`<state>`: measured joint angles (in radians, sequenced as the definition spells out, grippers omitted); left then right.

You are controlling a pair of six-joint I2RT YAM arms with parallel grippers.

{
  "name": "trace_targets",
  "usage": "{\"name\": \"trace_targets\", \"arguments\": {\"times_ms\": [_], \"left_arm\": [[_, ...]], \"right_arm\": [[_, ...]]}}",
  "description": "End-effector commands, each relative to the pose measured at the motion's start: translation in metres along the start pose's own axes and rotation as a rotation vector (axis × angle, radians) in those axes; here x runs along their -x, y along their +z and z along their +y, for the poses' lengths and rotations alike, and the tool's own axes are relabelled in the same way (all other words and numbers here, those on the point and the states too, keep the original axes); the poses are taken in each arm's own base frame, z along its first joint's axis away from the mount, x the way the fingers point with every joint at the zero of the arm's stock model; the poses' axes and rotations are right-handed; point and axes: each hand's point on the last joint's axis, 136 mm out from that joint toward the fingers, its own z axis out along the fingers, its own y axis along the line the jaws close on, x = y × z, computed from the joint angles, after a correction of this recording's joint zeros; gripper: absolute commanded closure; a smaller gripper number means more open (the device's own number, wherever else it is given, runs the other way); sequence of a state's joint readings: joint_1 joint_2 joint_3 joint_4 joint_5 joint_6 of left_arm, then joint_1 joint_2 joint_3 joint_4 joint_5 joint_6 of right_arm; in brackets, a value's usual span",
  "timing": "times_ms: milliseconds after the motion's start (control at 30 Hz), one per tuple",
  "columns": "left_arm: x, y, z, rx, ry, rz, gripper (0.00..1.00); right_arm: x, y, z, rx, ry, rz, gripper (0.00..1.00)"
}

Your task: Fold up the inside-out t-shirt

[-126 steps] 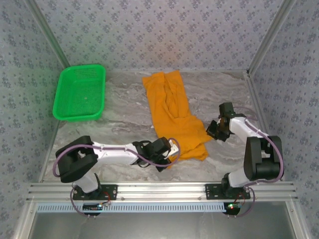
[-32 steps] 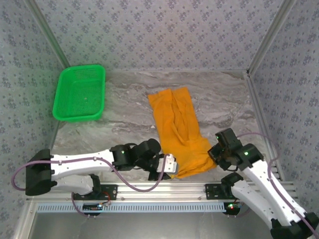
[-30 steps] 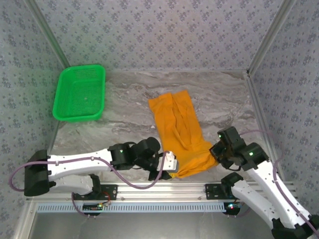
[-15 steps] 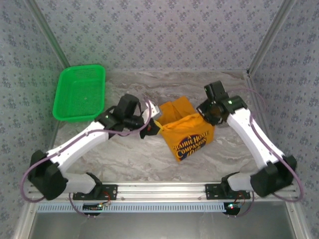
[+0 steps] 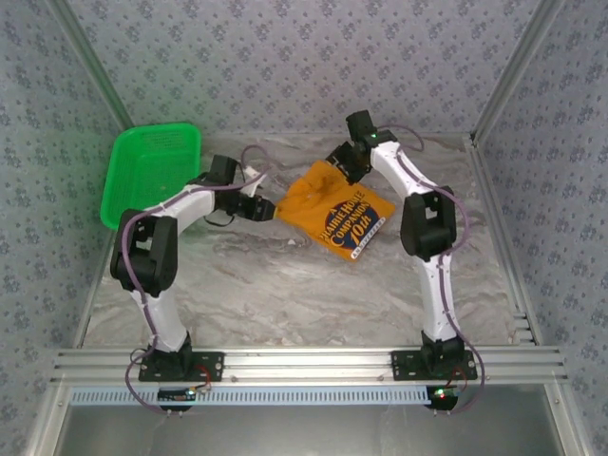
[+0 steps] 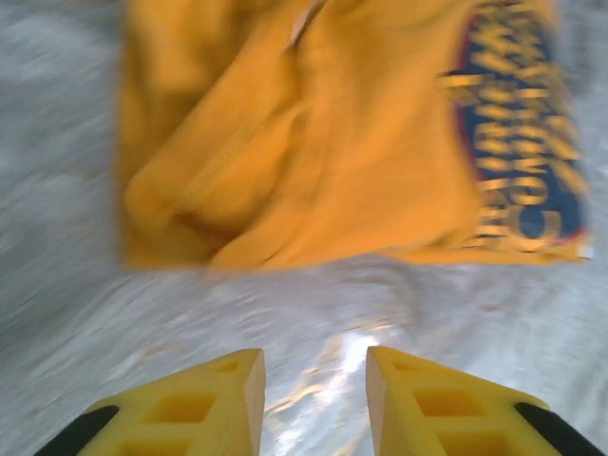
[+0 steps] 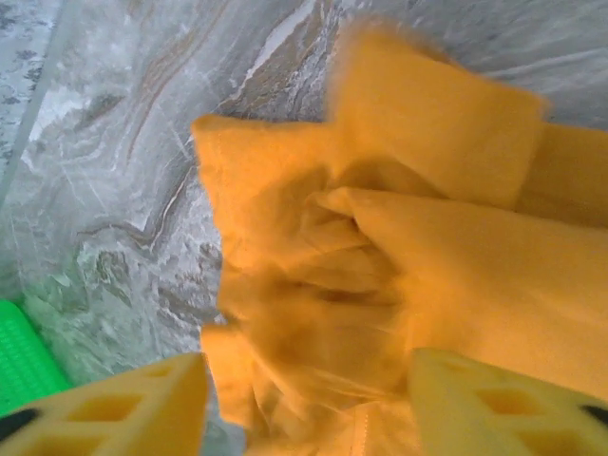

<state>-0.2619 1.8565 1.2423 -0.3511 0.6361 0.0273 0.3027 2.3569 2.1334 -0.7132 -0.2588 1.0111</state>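
1. The green mesh basket (image 5: 152, 179) sits at the far left of the marbled table (image 5: 285, 285) and serves here as the reference for every place.
2. The orange-yellow t-shirt (image 5: 334, 214) lies flat on the table to the right of the basket, well apart from it and level with its near half.
3. It is folded into a compact, slightly skewed bundle, and its dark printed graphic (image 5: 350, 220) faces up on the part farthest from the basket.
4. The left gripper (image 5: 269, 211) is between the basket and the t-shirt, low over the table, with its tips just beside the shirt edge that faces the basket.
5. In the left wrist view the left gripper (image 6: 312, 366) has its yellow fingers (image 6: 223, 389) parted by a narrow gap. Only bare marble shows between them, and the t-shirt (image 6: 323, 142) lies just beyond with the graphic (image 6: 518, 161) at its right.
6. The right gripper (image 5: 338, 167) is over the far corner of the t-shirt, farther from the basket than the left gripper.
7. In the right wrist view the right gripper (image 7: 309, 380) has its jaws spread wide. Rumpled folds of the t-shirt (image 7: 380, 247) lie loose below and between them, with no pinch on the cloth.
8. A corner of the basket (image 7: 19, 366) shows at the lower left of that view, with marble between it and the cloth.
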Motion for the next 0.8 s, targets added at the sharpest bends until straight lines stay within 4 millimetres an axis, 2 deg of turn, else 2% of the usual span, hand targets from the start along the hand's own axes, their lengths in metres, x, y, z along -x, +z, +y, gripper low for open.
{"name": "trace_targets", "arguments": {"times_ms": [0,133,167,267,400,533,633,700,767], "left_arm": [[0.041,-0.020,0.002,0.083,-0.030,-0.154,0.67],[0.049,-0.028,-0.020,0.065,-0.015,-0.151,0.63],[0.050,-0.027,-0.024,0.069,-0.008,-0.145,0.62],[0.051,-0.010,-0.050,0.031,0.046,-0.104,0.61],[0.052,0.021,-0.082,0.002,0.096,-0.074,0.62],[0.053,0.043,-0.082,0.021,0.077,-0.067,0.62],[0.050,0.051,-0.075,0.039,0.076,-0.064,0.63],[0.049,0.047,-0.078,0.030,0.115,-0.077,0.63],[0.049,0.037,-0.076,0.053,0.121,-0.103,0.62]], "right_arm": [[0.002,-0.018,0.028,0.147,-0.133,0.068,0.28],[-0.003,-0.045,0.001,0.117,-0.228,0.048,0.24],[-0.005,-0.046,-0.010,0.110,-0.233,0.045,0.24],[-0.011,-0.056,-0.034,0.098,-0.288,0.024,0.24],[-0.030,-0.050,-0.068,0.023,-0.363,0.045,0.28],[-0.043,-0.040,-0.108,-0.061,-0.344,0.048,0.32],[-0.072,-0.031,-0.147,-0.132,-0.300,0.083,0.34],[-0.106,-0.026,-0.180,-0.184,-0.213,0.141,0.35],[-0.139,-0.029,-0.202,-0.247,-0.153,0.187,0.35]]}}
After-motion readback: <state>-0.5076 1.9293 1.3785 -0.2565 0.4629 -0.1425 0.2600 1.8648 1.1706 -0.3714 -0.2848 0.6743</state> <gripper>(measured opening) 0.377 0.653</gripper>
